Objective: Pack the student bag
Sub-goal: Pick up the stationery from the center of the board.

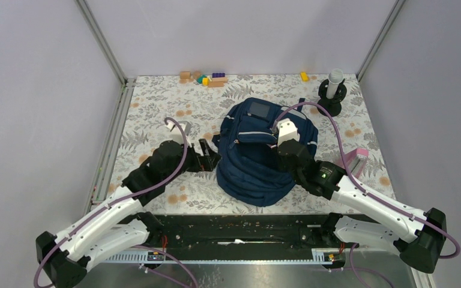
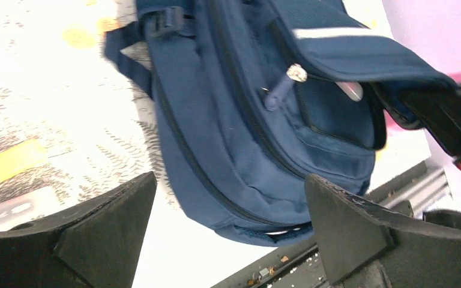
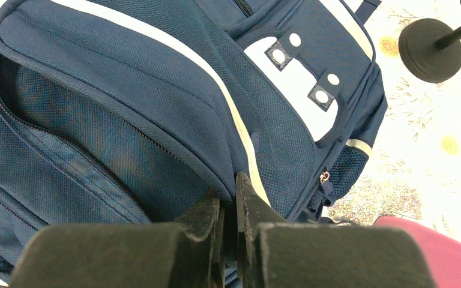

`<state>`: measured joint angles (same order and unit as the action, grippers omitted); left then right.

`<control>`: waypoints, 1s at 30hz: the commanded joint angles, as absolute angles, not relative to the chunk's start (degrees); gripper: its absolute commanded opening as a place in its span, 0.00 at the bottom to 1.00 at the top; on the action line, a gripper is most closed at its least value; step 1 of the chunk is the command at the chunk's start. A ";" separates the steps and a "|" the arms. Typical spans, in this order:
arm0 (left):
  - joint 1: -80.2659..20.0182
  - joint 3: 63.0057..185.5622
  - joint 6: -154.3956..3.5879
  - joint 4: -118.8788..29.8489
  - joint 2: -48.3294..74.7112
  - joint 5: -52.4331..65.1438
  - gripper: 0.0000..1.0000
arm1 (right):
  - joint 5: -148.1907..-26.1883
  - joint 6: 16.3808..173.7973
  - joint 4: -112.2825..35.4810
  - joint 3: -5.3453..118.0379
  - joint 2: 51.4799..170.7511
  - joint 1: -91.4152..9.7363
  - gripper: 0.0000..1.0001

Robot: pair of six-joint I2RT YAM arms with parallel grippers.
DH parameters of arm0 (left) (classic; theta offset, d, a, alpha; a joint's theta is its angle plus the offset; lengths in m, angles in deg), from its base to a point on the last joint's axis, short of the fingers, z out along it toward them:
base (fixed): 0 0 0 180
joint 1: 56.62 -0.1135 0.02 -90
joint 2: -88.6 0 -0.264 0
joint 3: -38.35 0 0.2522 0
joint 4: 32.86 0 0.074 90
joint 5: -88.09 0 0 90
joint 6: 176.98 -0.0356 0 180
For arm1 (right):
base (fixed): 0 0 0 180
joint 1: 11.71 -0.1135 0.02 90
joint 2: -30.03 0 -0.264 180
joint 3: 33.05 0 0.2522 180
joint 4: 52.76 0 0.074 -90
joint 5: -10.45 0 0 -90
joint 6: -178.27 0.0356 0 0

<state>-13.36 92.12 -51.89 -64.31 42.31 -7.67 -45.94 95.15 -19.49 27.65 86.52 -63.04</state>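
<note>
Student bag mid-table, right fingers pinching its flap, left fingers spread, blocks behind

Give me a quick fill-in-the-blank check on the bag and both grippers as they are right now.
1. The left gripper is ____ and holds nothing.
2. The right gripper is ____ on the bag.
3. The bag's fabric is navy ____.
4. The wooden blocks lie at the ____ edge of the table, seen from the arms.

Missing words: open; shut; blue; far
</note>
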 commanded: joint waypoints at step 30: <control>-40.72 67.82 -26.78 -57.30 42.23 -18.05 0.93 | -42.37 95.49 -19.82 28.26 86.28 -63.12 0.00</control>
<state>-39.85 67.45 -26.71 -61.49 44.68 -15.42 -45.97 95.13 -19.14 27.65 86.55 -63.04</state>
